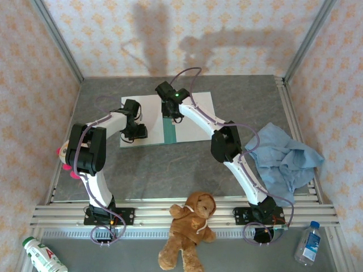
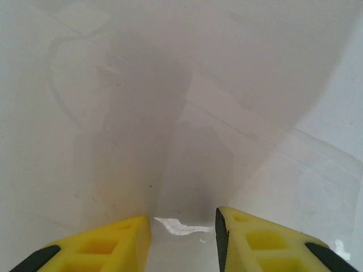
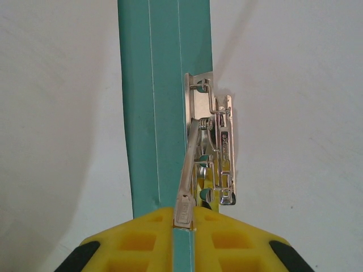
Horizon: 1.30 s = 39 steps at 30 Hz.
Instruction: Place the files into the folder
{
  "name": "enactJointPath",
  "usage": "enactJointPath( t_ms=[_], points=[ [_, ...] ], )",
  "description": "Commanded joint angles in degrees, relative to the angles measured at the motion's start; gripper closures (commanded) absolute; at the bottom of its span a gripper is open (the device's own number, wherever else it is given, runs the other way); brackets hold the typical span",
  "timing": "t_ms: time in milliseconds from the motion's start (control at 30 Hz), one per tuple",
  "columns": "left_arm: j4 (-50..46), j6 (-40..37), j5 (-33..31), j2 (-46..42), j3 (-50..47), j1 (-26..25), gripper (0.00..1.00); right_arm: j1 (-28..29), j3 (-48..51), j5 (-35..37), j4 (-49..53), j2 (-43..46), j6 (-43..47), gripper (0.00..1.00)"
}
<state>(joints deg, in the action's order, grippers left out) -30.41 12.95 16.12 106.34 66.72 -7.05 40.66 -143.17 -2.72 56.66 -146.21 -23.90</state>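
Top camera first: the thin teal-green card folder (image 1: 169, 133) is lying open and flat on the grey table (image 1: 238, 96), toward the far side. Plain white paper sheets (image 1: 195, 116) are covering both halves, so just the teal spine strip is peeking out. That strip is running near-to-far, straight away from the arm bases, while the whole open spread is stretching wider left to right. The left gripper (image 1: 136, 132) is sitting over the left sheet by its near edge. The right gripper (image 1: 172, 109) is reaching down at the far part of the spine. A crumpled light blue cloth (image 1: 281, 158) is lying well off to the right, and a brown teddy bear (image 1: 190, 229) is slumping at the near rail.

Left wrist cam: the left gripper (image 2: 182, 221) is hanging right over white paper (image 2: 170, 85) with its yellow fingers (image 2: 108, 243) parted partway and nothing sitting between them. Can't tell if it's actually touching.

Right wrist cam: the teal strip (image 3: 164, 85) is running straight up the frame with white on both sides. A silver metal clip (image 3: 218, 147) is sitting on its right edge, lined up lengthwise with it. The right gripper (image 3: 182, 218) is still partly open at the clip's thin metal lever (image 3: 190, 164).
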Motion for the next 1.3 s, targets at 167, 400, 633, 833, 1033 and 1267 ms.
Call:
enactJointPath(
  t_ms=[167, 400, 633, 833, 1033, 1267],
  points=[
    [-2.9, -0.9, -0.7, 2.2, 1.1, -0.3, 0.63, -0.5, 0.7, 2.0, 2.5, -0.4, 1.0, 0.88],
    [-3.2, -1.2, -0.7, 2.3, 1.4, -0.3, 0.63, -1.0, 1.7, 1.4, 2.5, -0.4, 1.3, 0.90],
    [-3.6, -1.3, -0.7, 2.5, 1.9, -0.3, 0.63, -1.3, 2.6, 1.2, 2.8, -0.4, 1.3, 0.90],
    [-3.9, -1.4, -0.7, 2.5, 1.9, -0.3, 0.63, -1.5, 3.5, 1.4, 3.1, -0.2, 1.4, 0.90],
    [-4.2, -1.6, -1.2, 2.6, 1.9, -0.3, 0.63, -1.6, 5.1, 0.6, 2.6, 0.3, 1.7, 0.92],
    [-4.3, -1.7, -1.0, 2.7, 2.1, -0.3, 0.63, -1.6, 7.8, 1.1, 1.4, 1.0, 1.6, 0.92]
  ],
)
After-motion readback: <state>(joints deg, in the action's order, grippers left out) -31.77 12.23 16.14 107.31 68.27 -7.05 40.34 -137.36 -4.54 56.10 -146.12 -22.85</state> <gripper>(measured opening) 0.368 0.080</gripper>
